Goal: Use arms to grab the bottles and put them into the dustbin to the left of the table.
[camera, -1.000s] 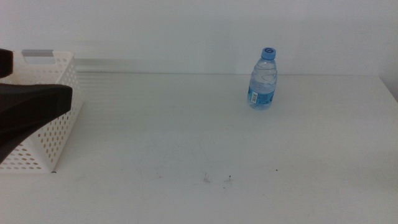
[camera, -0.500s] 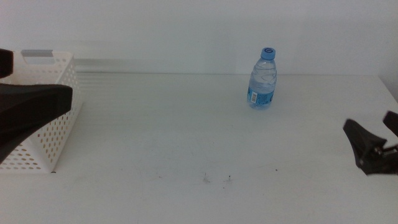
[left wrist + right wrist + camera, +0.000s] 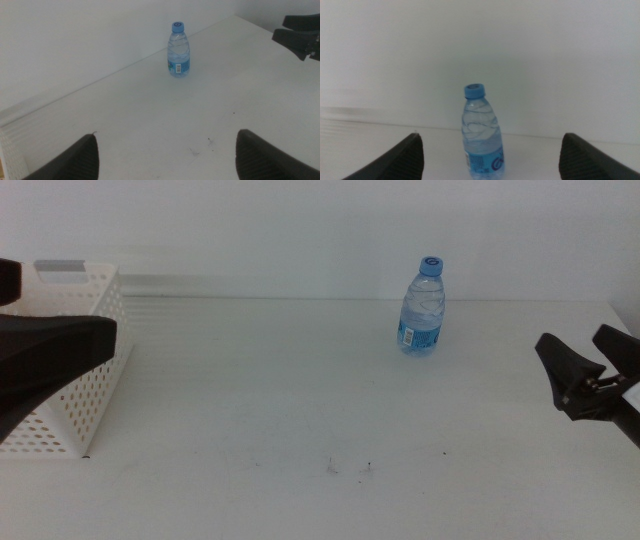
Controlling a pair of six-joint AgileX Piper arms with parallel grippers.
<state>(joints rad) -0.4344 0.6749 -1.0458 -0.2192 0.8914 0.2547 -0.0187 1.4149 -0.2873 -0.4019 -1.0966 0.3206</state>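
In the middle view the right gripper (image 3: 585, 370) has its jaws apart and sits well to the right of the upright water bottle (image 3: 423, 307), while the left gripper (image 3: 45, 360) waits in front of the white basket (image 3: 88, 395). In the left wrist view its jaws are wide apart, with the bottle (image 3: 178, 50) far ahead on the surface (image 3: 150, 115). In the right wrist view the bottle (image 3: 482, 135) stands centred between the open jaws, so the gripper should go straight forward and close on the body below the cap, without tipping it.
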